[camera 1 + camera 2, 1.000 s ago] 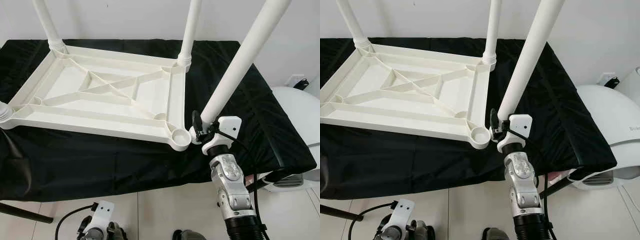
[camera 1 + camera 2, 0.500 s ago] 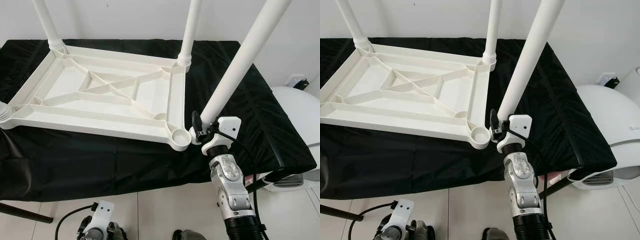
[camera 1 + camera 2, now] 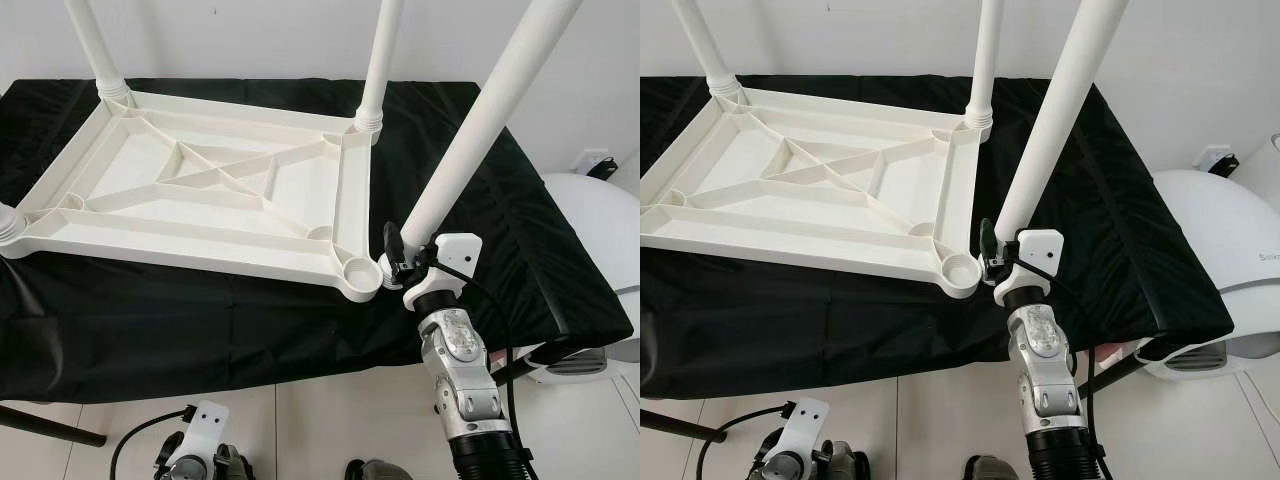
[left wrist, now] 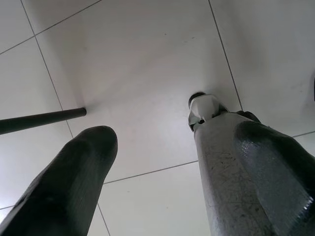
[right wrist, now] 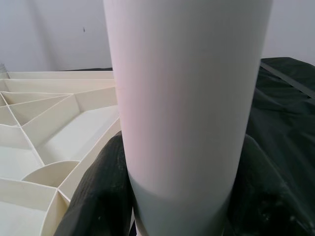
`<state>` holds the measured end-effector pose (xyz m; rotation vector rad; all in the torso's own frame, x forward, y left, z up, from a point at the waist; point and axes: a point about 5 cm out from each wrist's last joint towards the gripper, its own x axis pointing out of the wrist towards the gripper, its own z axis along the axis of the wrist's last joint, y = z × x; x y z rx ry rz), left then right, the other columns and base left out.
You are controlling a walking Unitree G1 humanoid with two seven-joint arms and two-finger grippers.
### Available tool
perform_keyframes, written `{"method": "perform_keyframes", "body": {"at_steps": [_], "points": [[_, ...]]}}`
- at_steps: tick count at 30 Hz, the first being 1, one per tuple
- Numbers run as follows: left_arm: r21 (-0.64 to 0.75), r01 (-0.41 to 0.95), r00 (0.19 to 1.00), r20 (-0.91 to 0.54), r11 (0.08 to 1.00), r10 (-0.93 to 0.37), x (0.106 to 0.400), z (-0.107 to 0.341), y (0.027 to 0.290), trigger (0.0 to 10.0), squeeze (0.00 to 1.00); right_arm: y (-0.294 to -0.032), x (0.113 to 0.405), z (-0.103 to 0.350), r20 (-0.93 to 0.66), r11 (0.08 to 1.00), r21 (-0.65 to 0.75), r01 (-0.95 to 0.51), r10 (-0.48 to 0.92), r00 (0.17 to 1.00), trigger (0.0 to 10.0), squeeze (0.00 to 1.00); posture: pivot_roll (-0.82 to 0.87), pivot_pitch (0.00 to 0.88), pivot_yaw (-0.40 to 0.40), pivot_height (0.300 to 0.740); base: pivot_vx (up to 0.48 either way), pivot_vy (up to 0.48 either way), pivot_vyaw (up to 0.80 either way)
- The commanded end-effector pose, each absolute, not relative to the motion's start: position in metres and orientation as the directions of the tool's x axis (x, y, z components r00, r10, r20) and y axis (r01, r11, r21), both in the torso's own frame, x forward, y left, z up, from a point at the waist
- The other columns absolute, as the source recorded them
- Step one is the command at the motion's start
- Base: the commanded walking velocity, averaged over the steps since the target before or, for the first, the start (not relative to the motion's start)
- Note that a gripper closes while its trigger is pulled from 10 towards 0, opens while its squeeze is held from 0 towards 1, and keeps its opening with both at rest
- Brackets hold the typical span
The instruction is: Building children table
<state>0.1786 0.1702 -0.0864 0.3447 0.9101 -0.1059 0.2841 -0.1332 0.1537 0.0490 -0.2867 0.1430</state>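
The right gripper [image 3: 398, 262] is clamped around the lower end of a white table leg [image 3: 470, 140], which slants up and away from it, just beside the empty corner socket [image 3: 361, 272] of the upturned white tabletop [image 3: 200, 190]. The tabletop lies ribbed side up on a black cloth [image 3: 460, 230]. The left gripper [image 4: 162, 162] hangs spread apart above the tiled floor [image 4: 133, 64].

White table parts on a black cloth

The upside-down table top [image 3: 200, 190] is creamy white, with white ribs crossing inside it. The loose leg [image 3: 480, 120] beside it is plain white. Under the table top lies a black cloth [image 3: 520, 230]. The right gripper [image 3: 395, 262] by the table top has black fingers on a silver arm. The floor [image 4: 138, 59] is pale grey tile with thin dark lines.
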Motion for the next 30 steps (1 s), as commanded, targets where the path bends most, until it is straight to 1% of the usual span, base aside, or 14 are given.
{"method": "perform_keyframes", "body": {"at_steps": [1, 30], "points": [[0.192, 0.289, 0.544, -0.839, 0.938, 0.004, 0.1612, -0.0949, 0.1688, 10.0, 0.0, -0.1329, 0.2837, 0.1549, 0.299, 0.989, 0.027, -0.147, 0.133, 0.945, 10.0, 0.0, 0.05, 0.099, 0.01, 0.74, 0.0, 0.0, 0.0], [0.186, 0.282, 0.539, -0.843, 0.941, 0.005, 0.1588, -0.0959, 0.1686, 10.0, 0.0, -0.1339, 0.2826, 0.1546, 0.296, 0.989, 0.025, -0.145, 0.131, 0.946, 10.0, 0.0, 0.04, 0.111, 0.007, 0.74, 0.0, 0.0, 0.0]]}}
